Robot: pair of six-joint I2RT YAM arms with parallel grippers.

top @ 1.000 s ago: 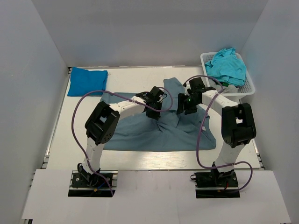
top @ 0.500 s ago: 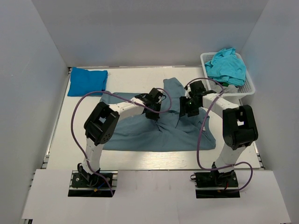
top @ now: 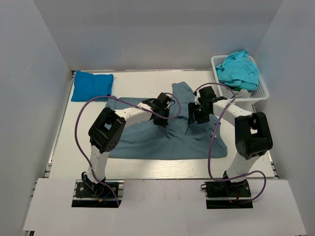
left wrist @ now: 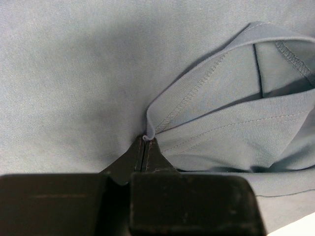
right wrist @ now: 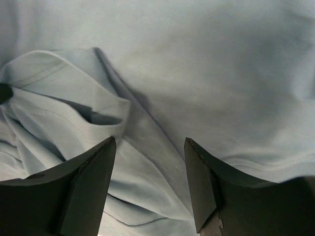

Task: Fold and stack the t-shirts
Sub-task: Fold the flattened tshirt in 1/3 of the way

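A large dusty grey-blue t-shirt (top: 147, 137) lies spread and rumpled on the white table. My left gripper (top: 165, 110) is shut on a hemmed edge of this shirt (left wrist: 197, 93); the cloth pinches between the closed tips (left wrist: 146, 140). My right gripper (top: 196, 115) is open just above the same shirt (right wrist: 206, 73), its fingers (right wrist: 93, 167) straddling a fold with nothing between them. A bright blue t-shirt (top: 91, 85) lies folded at the back left. Turquoise t-shirts (top: 239, 69) are piled in the basket.
A white mesh basket (top: 263, 91) stands at the back right corner. Grey walls enclose the table (top: 142, 78) on three sides. Purple cables loop from both arms over the shirt.
My right gripper has shifted slightly toward the front over the shirt. The left gripper and the shirt stay about the same.
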